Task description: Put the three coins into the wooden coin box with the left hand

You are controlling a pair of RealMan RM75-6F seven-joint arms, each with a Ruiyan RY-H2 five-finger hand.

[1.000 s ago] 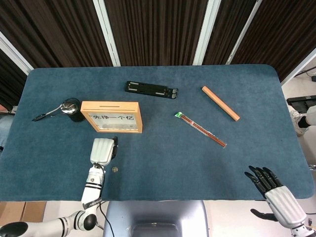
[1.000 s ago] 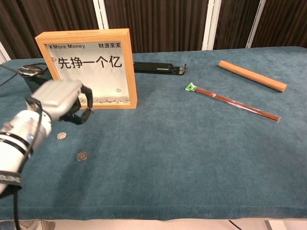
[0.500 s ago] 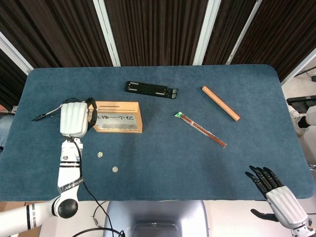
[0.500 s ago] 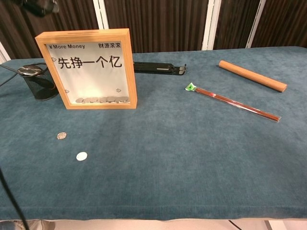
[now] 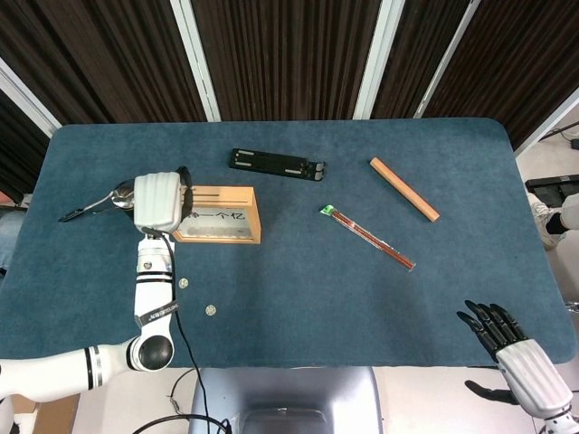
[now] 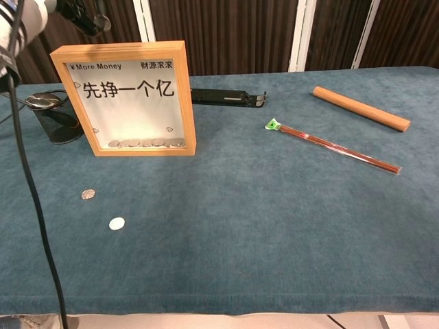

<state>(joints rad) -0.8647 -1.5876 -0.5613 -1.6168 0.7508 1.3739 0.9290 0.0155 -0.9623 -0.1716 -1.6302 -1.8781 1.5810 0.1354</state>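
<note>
— Where's the left hand (image 5: 160, 201)?
— Above the wooden coin box (image 6: 130, 98)'s left end; its grip I cannot tell.
— The coins?
— Two coins (image 6: 88, 195) lie on the tabletop (image 6: 274, 219) before it. Right hand (image 5: 516, 348) spread, empty.

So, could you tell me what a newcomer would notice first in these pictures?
Probably the left robot hand raised over the left end of the wooden coin box, which stands upright on the blue table. Next, two coins lying on the cloth in front of the box.
</note>
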